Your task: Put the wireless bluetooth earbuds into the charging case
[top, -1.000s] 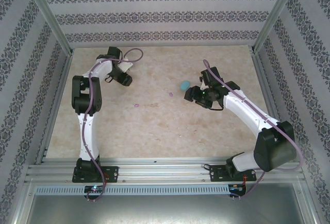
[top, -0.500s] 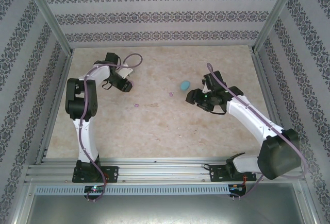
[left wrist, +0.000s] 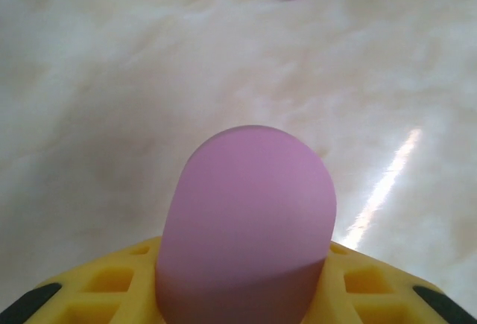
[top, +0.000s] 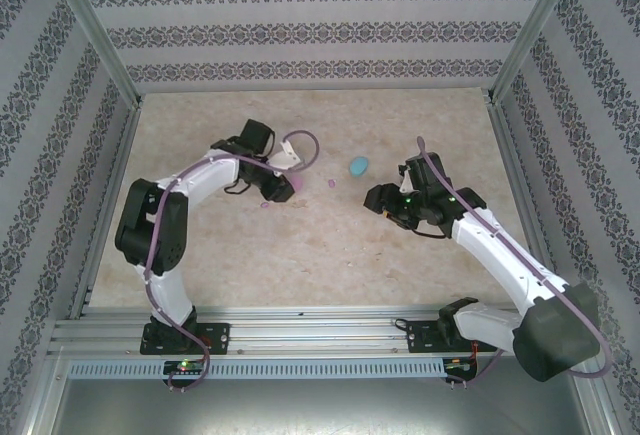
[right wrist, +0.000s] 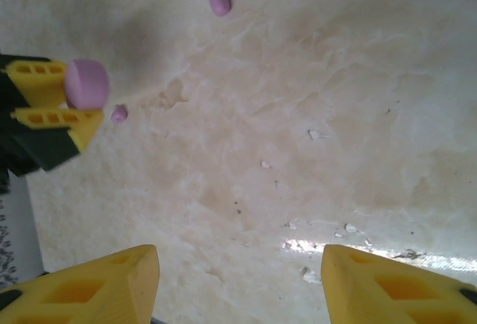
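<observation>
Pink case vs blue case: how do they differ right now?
Colour: the pink case is pink-purple, the blue case light blue. State: the pink case sits clamped between the left gripper's yellow fingers; the blue case lies free on the table, untouched. Place: the blue case lies farther back and more to the right than the pink case. Shared: both are smooth, rounded shells.
</observation>
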